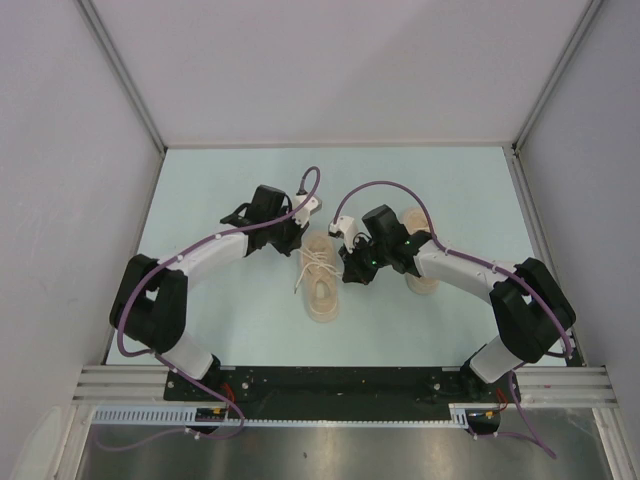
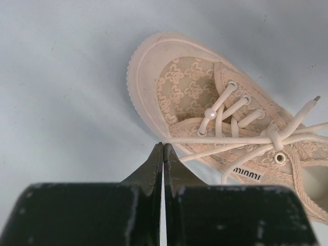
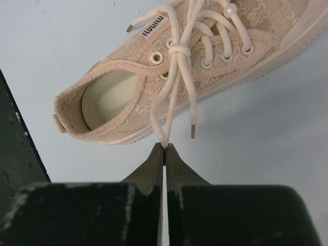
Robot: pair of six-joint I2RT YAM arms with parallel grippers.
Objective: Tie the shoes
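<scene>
— Where is the shoe (image 1: 322, 285)?

— In the middle of the pale blue counter (image 1: 240, 320), between the two arms, resting on its sole; from above, its laces fan out across the top; the second shoe (image 1: 424, 281) sits just to its right, mostly hidden under the right arm.

— And the right hand (image 3: 164, 147)?

— Its fingers are pressed together with no gap; a loop of the off-white lace (image 3: 171, 102) hangs from the knot (image 3: 177, 49) straight into the tips and is pinched there; the heel opening of the shoe lies just beyond, to the left in that view.

— The left hand (image 2: 162, 148)?

— Closed just as tightly; its tips are right beside the shoe's side, near the toe; one lace strand runs across from the knot and ends right at the fingertips, so it appears to be nipped between them; a second strand passes close by the right finger.

— Is the lace tied?

— There is a knot over the upper eyelets; loose ends with dark tips trail off to the sides.
</scene>
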